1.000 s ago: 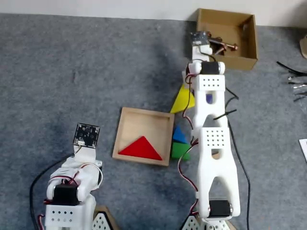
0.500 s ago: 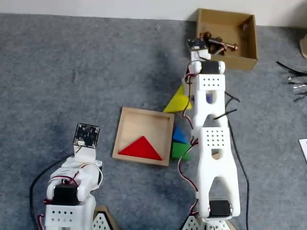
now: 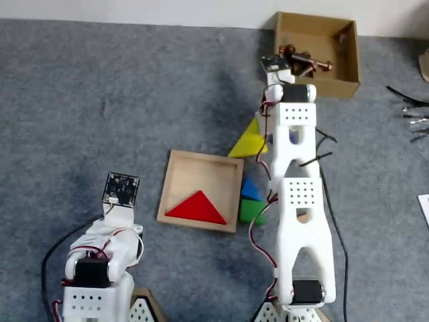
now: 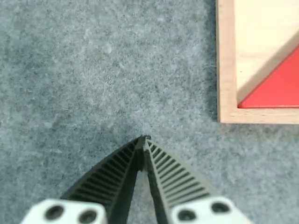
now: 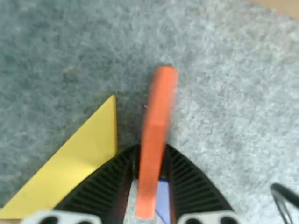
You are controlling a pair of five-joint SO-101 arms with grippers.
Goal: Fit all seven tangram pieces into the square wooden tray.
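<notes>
Orange tangram piece [image 5: 157, 121] edge-on between right fingers [image 5: 103, 183], beside yellow triangle [image 5: 77, 165]

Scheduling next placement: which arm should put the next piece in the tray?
Right. The right gripper is shut on an orange piece beside the yellow triangle; the left gripper is shut, empty, beside the tray.

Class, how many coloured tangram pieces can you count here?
6: red triangle piece in the square wooden tray; yellow triangle piece and purple piece beyond it; blue piece and green piece beside it; orange piece in the right end effector. The arm may hide more.
</notes>
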